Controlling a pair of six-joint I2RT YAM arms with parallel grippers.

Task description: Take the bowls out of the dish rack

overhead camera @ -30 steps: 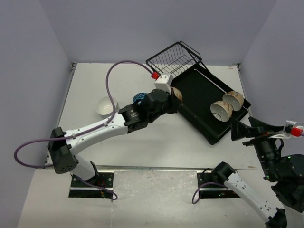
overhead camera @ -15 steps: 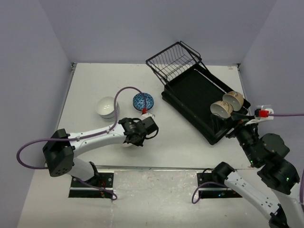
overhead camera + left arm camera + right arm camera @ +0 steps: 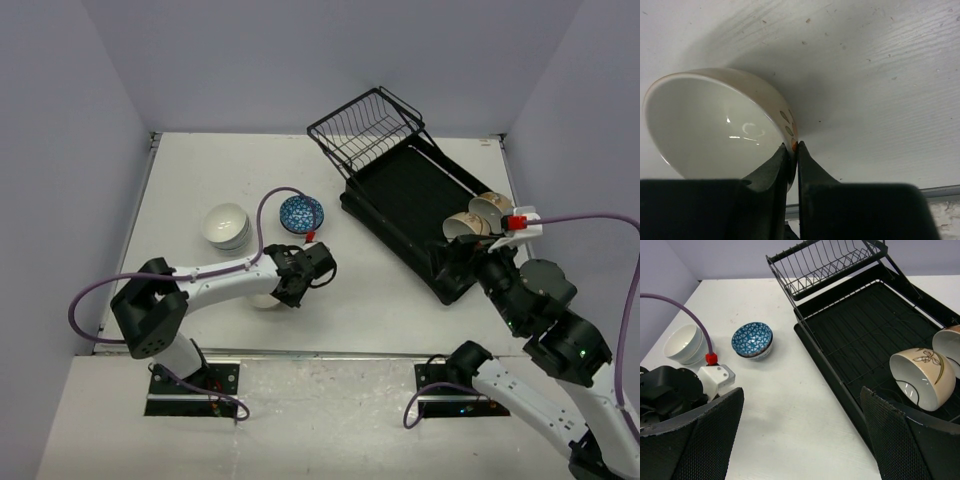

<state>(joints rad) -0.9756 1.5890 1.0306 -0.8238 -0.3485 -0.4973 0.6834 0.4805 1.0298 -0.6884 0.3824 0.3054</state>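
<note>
White desk top with small brown spots fills much of the left wrist view. The leaf-patterned bowl (image 3: 710, 125) hangs tilted, its rim nipped between the closed fingers of the left tool (image 3: 794, 147), one finger on each side of the thin wall. A rim pinch suits a bowl too broad to span, and it leaves the base free to meet the desk (image 3: 380, 290) first. From above, this bowl sits low at the near left of the desk, mostly hidden under the arm. Whether its foot already touches the surface I cannot tell.

Just beyond it lie the bowls already out of the rack, the blue-patterned bowl (image 3: 301, 212) and, to its left, the white bowls (image 3: 226, 224) nested together. They are grouped on the left, so the leaf-patterned bowl is probably being set down beside them.

On the right, the dish rack (image 3: 400, 195) runs diagonally, with its wire basket (image 3: 365, 128) at the far end holding nothing that I can see. Two bowls lean on their sides at its near right end, the brown-lined bowl (image 3: 922, 372) and, just behind it, the second rack bowl (image 3: 949, 342). The right tool (image 3: 801, 390) stands spread wide and holds nothing. It faces the rack from the near side, likely readying to take a rim while the left arm unloads.
</note>
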